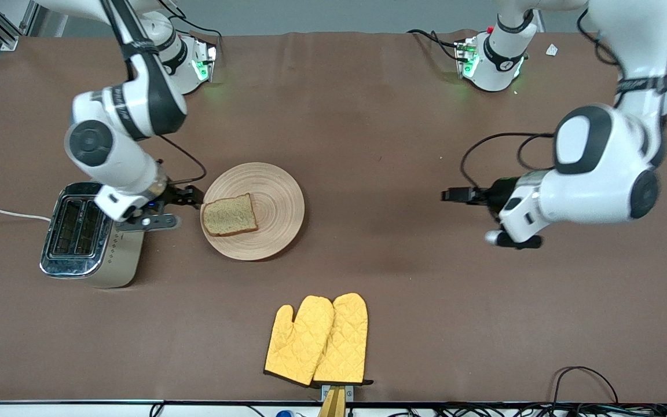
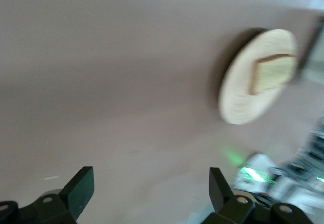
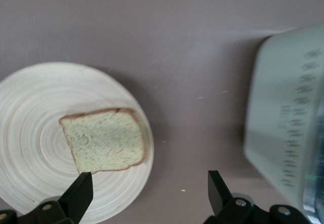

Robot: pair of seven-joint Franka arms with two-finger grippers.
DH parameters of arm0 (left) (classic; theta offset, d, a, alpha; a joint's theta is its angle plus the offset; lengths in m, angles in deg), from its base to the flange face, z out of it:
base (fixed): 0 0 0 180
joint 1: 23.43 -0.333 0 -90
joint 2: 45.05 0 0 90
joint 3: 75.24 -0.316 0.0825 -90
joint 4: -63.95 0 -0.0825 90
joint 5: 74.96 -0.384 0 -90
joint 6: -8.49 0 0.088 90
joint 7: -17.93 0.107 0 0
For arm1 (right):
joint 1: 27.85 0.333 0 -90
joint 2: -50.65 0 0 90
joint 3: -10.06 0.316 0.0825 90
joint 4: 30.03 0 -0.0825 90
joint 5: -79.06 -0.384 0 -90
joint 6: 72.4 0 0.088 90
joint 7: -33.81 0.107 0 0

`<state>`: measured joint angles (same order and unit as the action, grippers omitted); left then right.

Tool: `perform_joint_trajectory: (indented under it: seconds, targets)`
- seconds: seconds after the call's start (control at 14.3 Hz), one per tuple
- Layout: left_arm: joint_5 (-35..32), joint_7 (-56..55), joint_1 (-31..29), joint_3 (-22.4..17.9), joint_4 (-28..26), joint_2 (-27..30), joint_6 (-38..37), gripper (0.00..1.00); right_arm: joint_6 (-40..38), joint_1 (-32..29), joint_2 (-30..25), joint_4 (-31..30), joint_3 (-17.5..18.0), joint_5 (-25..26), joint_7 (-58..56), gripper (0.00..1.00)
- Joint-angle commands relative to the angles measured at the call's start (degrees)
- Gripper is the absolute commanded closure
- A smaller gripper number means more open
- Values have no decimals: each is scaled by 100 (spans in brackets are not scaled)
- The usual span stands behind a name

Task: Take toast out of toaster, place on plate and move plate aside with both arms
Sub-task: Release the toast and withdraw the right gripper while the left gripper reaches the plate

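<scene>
The toast (image 1: 229, 215) lies flat on the round beige wooden plate (image 1: 275, 202), on the part of the plate toward the toaster. My right gripper (image 1: 193, 197) is open and empty, high above the table between the toaster and the plate's rim. In the right wrist view the toast (image 3: 106, 140) and plate (image 3: 35, 112) lie just ahead of the gripper (image 3: 149, 193), one finger over the plate's edge. My left gripper (image 1: 447, 195) is open and empty over bare table toward the left arm's end, well away from the plate. The left wrist view shows its gripper (image 2: 150, 193), the plate (image 2: 243, 102) and the toast (image 2: 273, 73) farther off.
A silver two-slot toaster (image 1: 81, 231) stands at the right arm's end of the table, beside the plate; it also shows in the right wrist view (image 3: 288, 127). Two yellow quilted oven mitts (image 1: 319, 339) lie near the table's front edge. A white cord (image 1: 3, 213) runs from the toaster.
</scene>
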<state>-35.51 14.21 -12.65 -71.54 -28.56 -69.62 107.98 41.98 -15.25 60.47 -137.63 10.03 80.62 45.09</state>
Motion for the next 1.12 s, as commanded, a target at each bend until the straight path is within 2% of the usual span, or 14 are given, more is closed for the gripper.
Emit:
perform_joint_trajectory:
  seconds: [0.0,0.14,0.28,0.42,0.56,0.7,0.84,0.91,0.98,1.05]
  targets:
    - [1184,247,335,0,233,-775,367,0,-635,-775,-16,965,91,65,-554,0]
    - [1835,704,826,0,627,-1432,763,0,-1082,-1233,-16,1529,99,-23,-845,0]
    - [2285,854,1257,0,1040,-1987,1218,0,-1740,-1401,-59,2012,91,-23,-882,0]
    - [2505,1126,1732,0,1174,-2313,2009,0,-2400,-1637,-103,2582,99,-145,-890,0]
    - [2838,1696,2110,0,1244,-2595,2573,0,-2989,-1989,-112,3102,91,-488,-978,0]
    - [3330,2207,2366,0,1244,-2771,2934,0,-3447,-2078,-199,3218,82,-472,-1337,0]
    - [3726,2594,2612,0,1253,-2938,3206,1,-3458,-2078,-271,3192,91,-454,-1330,0]
    - [3937,2778,2743,0,1253,-3000,3356,5,-3440,-2070,-253,3201,99,-480,-1312,0]
    - [4130,2963,2849,-9,1244,-3061,3488,13,-3388,-2035,-253,3201,100,-472,-1312,0]
    - [4289,3261,2929,0,1244,-3123,3593,34,-3309,-1991,-253,3201,117,-428,-1312,0]
